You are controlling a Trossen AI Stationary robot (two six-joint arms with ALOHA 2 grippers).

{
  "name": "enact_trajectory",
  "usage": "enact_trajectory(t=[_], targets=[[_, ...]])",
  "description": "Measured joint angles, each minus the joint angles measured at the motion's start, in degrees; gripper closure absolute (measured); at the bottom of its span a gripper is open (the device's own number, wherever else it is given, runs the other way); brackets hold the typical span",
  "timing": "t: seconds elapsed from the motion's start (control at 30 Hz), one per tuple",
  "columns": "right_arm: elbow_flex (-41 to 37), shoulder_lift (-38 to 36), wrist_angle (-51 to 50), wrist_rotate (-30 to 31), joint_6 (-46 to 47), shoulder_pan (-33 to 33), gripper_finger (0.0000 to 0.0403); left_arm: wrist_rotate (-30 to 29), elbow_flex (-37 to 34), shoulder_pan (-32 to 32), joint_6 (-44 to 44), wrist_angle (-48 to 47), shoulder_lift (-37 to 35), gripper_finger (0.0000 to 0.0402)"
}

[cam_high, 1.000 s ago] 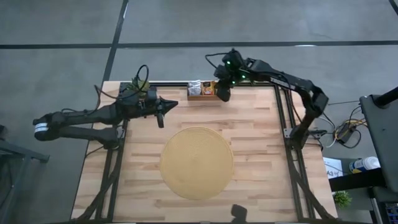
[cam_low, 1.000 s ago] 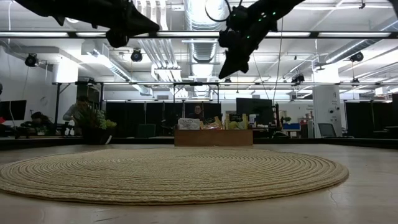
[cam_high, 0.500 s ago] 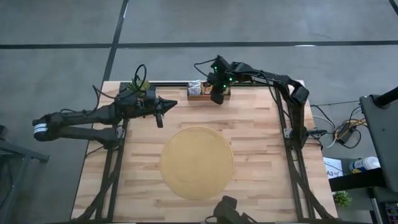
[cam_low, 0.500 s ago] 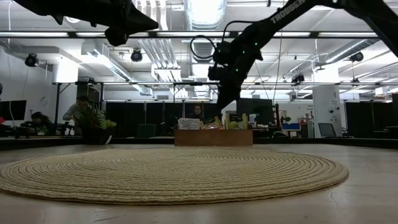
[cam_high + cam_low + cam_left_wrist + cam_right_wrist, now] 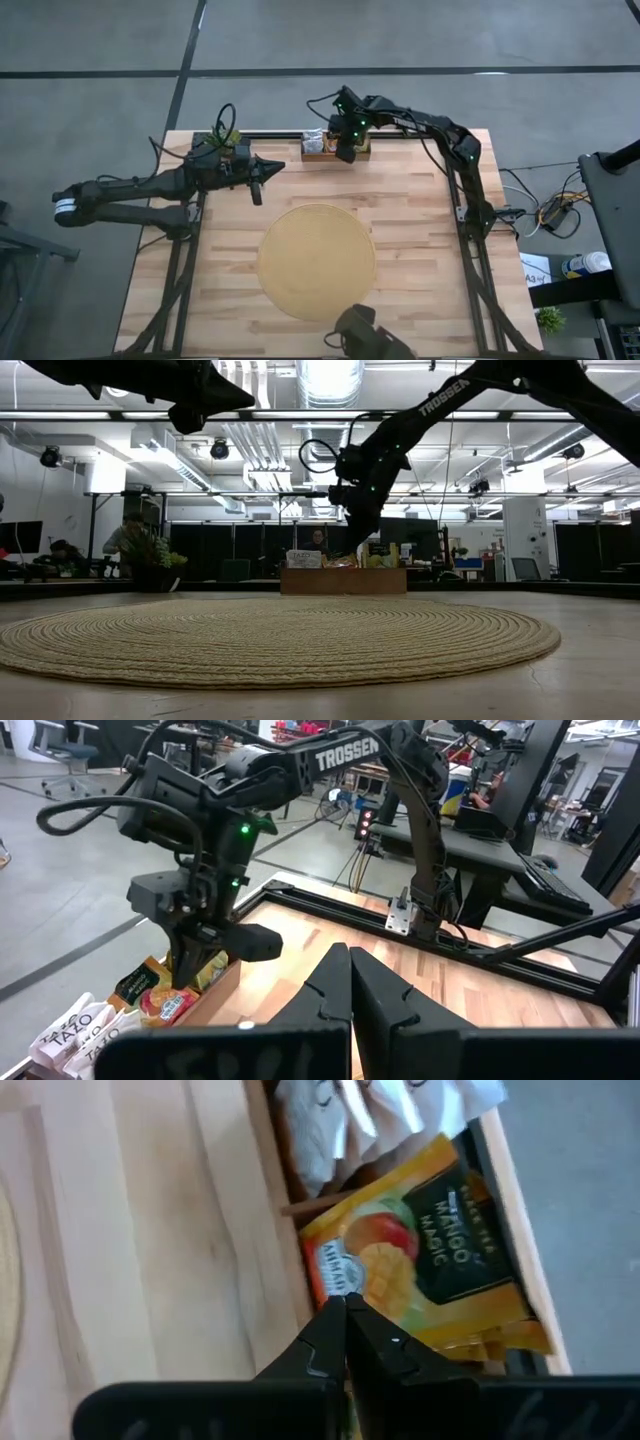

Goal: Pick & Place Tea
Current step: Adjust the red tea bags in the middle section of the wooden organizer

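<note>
The tea stands as sachets in a small wooden tray at the table's far edge: orange ones in one compartment, white ones in the one beside it. My right gripper is shut and slants down over the tray's near wall, its tips at the front orange sachet's near corner; the left wrist view shows it right above the orange sachets. My left gripper is shut, points level and hangs above the table's far left part. My right gripper has its shut fingertips slanting down toward the table's near side, at the near corner of the front orange sachet, by the tray's wall. I cannot tell whether they touch the sachet or stand just above it.
A large round woven mat lies in the table's middle. A green plant sits at the far left corner. A dark object stands at the near edge. Bare wood lies to the mat's right.
My right gripper has come down and toward the table's left, from high over the tray's right end to just above the orange sachets, and has tipped more steeply downward. It has stayed shut. The sachets and the tray have kept their places.
</note>
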Motion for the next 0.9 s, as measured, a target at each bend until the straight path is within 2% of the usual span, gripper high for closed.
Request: enact_trajectory(t=[0.9], targets=[[-3.14, 0.8, 1.45, 1.47, -4.35, -0.68, 0.0394, -0.01, 0.0, 0.0, 0.39, -0.05, 0.0, 0.0401]])
